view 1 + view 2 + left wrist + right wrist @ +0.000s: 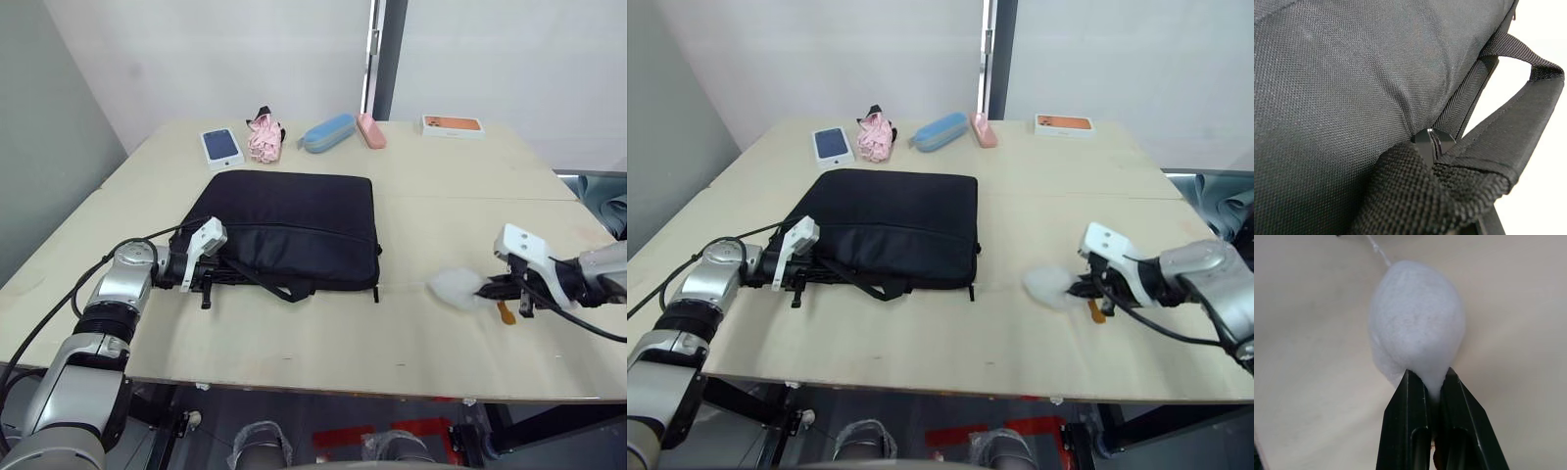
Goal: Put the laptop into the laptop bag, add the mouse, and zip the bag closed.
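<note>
Closest to us, the right gripper [1430, 382] is clamped tight on the narrow end of a puffy white object [1418, 323]. A small brown tab [506, 313] sits just beside the gripper. This soft, rounded thing does not read as a flat glossy mouse, but a string ties it to the bag's zipper, so we judge this grasp a suitable one for pulling the zip. The object hangs low over the bare table [343, 343], well to the right of the bag.

The left gripper [204, 278] sits against the near left corner of the laptop bag [294, 220], in among the strap handles [1508, 122], probably to steady or lift that edge for loading or zipping. We cannot tell whether it grips anything there.

The bag lies flat on the table ahead of us, its long axis running left to right. Its handled edge faces us, and a loop of strap spills onto the tabletop. Whether the zipper is open we cannot tell.
</note>
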Robot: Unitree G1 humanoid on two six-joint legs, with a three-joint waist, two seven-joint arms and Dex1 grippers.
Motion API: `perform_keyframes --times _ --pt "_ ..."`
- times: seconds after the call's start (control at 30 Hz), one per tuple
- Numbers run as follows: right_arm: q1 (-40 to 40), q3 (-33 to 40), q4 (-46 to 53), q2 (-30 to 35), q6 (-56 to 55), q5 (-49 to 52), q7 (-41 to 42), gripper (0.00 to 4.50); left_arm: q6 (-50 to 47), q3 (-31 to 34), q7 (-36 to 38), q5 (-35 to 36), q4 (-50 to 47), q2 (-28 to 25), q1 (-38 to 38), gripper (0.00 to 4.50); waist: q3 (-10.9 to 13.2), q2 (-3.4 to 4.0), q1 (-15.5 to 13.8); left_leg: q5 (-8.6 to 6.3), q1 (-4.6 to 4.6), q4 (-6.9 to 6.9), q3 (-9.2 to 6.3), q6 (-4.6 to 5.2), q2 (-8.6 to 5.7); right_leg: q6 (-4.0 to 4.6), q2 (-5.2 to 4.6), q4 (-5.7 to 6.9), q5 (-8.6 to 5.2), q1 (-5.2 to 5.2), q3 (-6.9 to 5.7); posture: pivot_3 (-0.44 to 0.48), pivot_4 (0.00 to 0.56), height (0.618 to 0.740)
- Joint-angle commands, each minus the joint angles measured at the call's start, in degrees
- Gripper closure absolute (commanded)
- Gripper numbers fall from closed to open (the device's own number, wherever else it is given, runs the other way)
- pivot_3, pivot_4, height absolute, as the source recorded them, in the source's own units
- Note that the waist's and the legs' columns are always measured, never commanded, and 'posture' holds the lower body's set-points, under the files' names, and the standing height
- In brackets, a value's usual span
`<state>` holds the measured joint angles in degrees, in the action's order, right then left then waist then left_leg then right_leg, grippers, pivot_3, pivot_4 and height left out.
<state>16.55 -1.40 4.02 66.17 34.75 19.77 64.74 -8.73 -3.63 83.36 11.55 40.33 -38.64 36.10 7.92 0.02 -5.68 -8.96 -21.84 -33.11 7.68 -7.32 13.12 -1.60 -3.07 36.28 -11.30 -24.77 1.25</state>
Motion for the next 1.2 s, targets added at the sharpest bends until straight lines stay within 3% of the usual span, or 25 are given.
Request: perform_keyframes --times 0.03,0.17,0.43,0.9,1.1,1.2 --pt "4.84 -1.39 -3.77 -1.20 -0.85 -3.54 -1.27 4.48 -0.05 -1.53 0.01 -2.20 2.72 -0.10 -1.20 4.50 -0.02 0.00 0.12 0.00 0.01 -0.01 0.00 0.00 0.00 0.00 0.00 0.01 0.00 0.00 0.00 0.000 0.150 0.740" --pt "11.15 -4.68 -7.42 -4.55 -2.23 -7.58 -2.90 4.48 -0.35 -1.20 0.31 -1.87 3.16 -0.11 -0.97 4.50 -0.03 0.03 0.21 0.00 0.03 -0.07 0.02 0.01 0.01 0.01 0.00 0.11 0.00 -0.01 0.02 0.000 0.150 0.740" --pt "24.43 -11.51 -17.49 -17.15 -3.84 -16.56 -9.89 4.48 -1.28 -0.72 0.86 -1.29 2.96 0.16 -0.43 4.50 -0.04 0.06 0.38 0.00 0.03 -0.17 0.06 0.00 0.01 0.01 -0.01 0.30 0.00 -0.07 0.06 0.000 0.150 0.740" --pt "26.93 -10.72 -20.62 -20.42 -4.33 -18.15 -9.47 4.48 -15.34 5.65 -1.56 7.33 -4.21 1.02 1.62 4.50 0.08 0.02 0.27 0.00 -0.11 -0.14 -0.02 0.01 0.01 0.02 -0.01 0.14 0.01 -0.14 -0.05 0.000 0.150 0.740" --pt "25.27 -10.48 -19.29 -19.68 -4.07 -17.68 -7.83 4.48 -27.33 6.28 -0.30 13.77 -15.52 0.16 1.14 4.50 0.12 -0.01 0.21 -0.01 -0.18 -0.01 -0.02 0.01 0.04 0.02 0.03 -0.06 0.01 -0.16 -0.09 0.000 0.150 0.740" --pt "24.17 -10.31 -17.85 -19.24 -3.66 -17.33 -7.00 4.48 -28.87 6.30 -0.99 14.76 -18.43 -0.13 0.32 4.50 0.13 -0.02 0.23 -0.01 -0.20 0.10 -0.02 0.01 0.04 0.02 0.03 -0.20 0.01 -0.15 -0.11 0.000 0.150 0.740"
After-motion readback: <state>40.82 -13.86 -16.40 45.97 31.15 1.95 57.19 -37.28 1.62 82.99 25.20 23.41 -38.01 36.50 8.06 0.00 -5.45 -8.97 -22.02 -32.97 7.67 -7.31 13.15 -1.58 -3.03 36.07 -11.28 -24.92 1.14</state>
